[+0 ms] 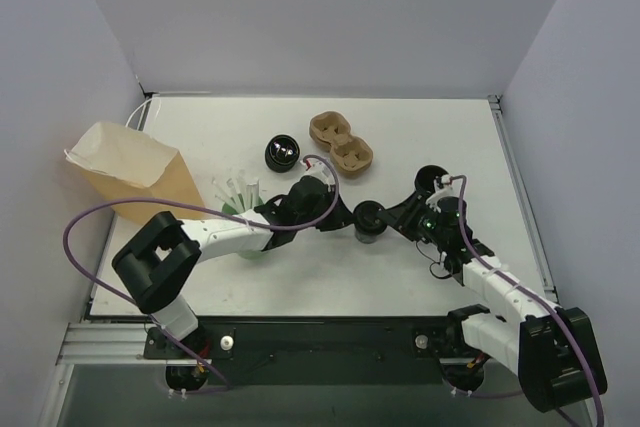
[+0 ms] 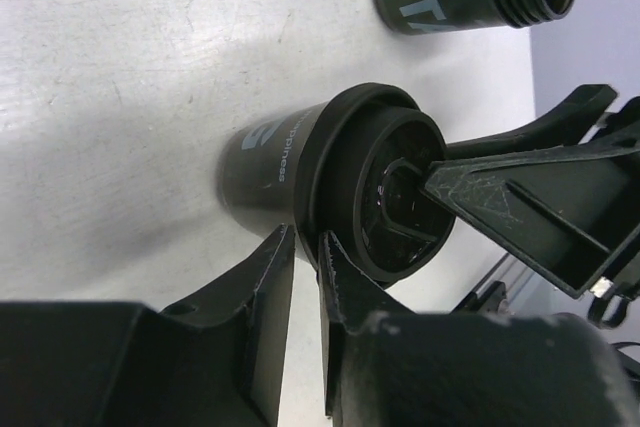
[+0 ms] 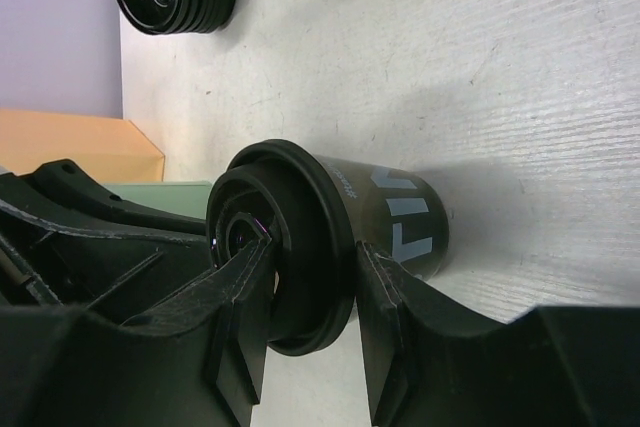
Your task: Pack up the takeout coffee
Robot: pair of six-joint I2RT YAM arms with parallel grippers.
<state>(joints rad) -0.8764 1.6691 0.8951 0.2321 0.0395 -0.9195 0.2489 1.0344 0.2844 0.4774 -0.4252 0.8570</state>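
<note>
The small black lidded takeout cup stands upright near mid-table, partly masked in the overhead view. My right gripper pinches it across the lid rim from 3 o'clock. My left gripper, at its 9 o'clock, has its fingers almost pressed together; whether they touch the rim I can't tell. A lidless ribbed black cup at 10 o'clock is cropped in the right wrist view.

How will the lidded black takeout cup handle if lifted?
The small round black lidded takeout cup has a smooth wall, so probably slippery. The right gripper has jaws astride only the lid rim; the lid might pop off when lifted. Round, so likely rolls if tipped.
</note>
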